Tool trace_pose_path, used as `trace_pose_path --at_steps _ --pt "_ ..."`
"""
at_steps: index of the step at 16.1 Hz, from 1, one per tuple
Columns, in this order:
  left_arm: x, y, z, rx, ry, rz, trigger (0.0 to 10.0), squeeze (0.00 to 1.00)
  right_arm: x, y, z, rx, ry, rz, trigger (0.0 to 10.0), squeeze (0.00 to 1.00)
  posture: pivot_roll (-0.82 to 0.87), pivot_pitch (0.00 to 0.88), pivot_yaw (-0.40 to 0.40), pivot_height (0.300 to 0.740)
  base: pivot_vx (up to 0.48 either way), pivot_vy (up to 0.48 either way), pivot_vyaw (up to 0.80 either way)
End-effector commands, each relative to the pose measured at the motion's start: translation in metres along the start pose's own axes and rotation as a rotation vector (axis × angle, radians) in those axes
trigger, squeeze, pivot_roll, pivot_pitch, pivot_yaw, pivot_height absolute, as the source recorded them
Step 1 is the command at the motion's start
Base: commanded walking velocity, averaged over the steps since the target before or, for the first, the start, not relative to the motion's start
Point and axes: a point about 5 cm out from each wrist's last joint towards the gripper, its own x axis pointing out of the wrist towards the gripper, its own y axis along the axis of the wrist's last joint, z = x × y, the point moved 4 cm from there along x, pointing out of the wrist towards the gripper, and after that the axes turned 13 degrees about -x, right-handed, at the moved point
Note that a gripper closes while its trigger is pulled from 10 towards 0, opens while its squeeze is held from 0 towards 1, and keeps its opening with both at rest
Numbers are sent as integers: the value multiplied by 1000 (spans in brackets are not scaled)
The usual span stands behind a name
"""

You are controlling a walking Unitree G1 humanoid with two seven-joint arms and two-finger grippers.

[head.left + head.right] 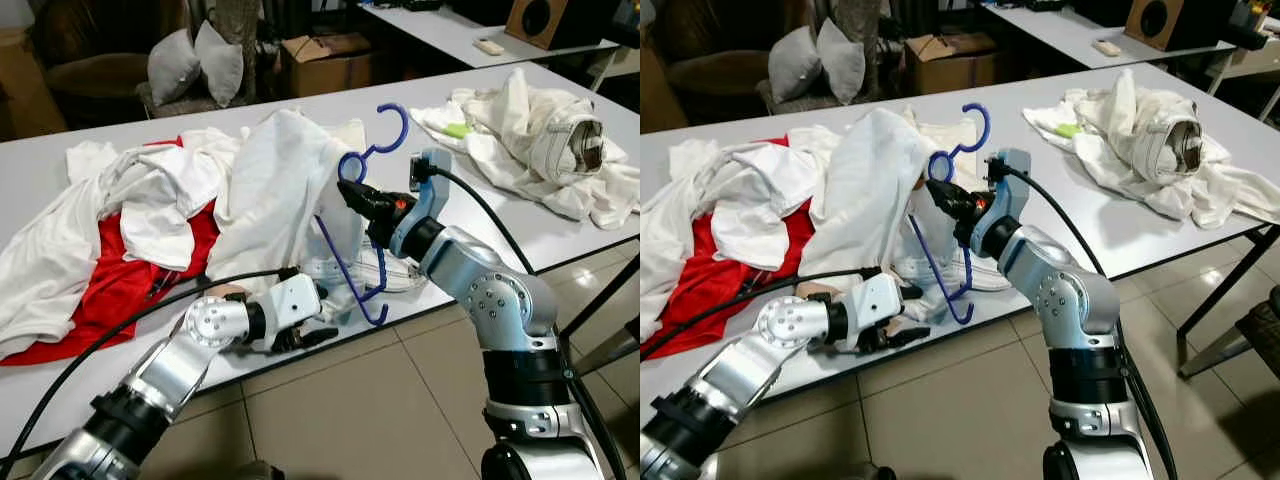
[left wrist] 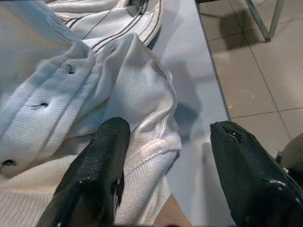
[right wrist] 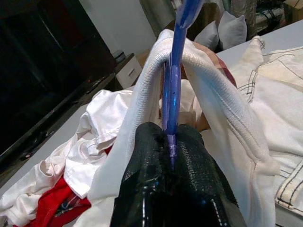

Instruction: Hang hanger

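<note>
Left gripper [image 1: 318, 338]: fingers spread, low at table edge [image 1: 420, 305] by white knit hem [image 2: 142, 156], probably to steady it. Blue hanger [image 1: 372, 150]: upright mid-table inside white garment [image 1: 285, 180], hook free above. Right gripper [image 1: 348, 192]: clamped on hanger neck. Open floor alongside.

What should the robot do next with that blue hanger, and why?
Probably close the left gripper on the white shirt's hem and tug it down. The right gripper already pinches the blue hanger, which sits partly inside the shirt, while the left fingers are open around the fabric at the table edge.
</note>
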Motion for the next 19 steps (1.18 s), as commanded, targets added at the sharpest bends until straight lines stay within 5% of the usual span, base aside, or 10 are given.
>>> trace_pose_path --at_steps 1,3,19 --pt "-1 2 -5 13 20 3 4471 0 1 8 -1 -9 1 22 10000 0 -34 0 48 740 0 0 0" --pt "-3 2 -4 -4 10 18 0 0 1 7 -2 -9 3 20 10000 0 -32 0 45 740 0 0 0" --pt "-11 -15 -3 12 44 -21 0 0 3 5 -3 -7 7 13 10000 0 -28 0 42 740 0 0 0"
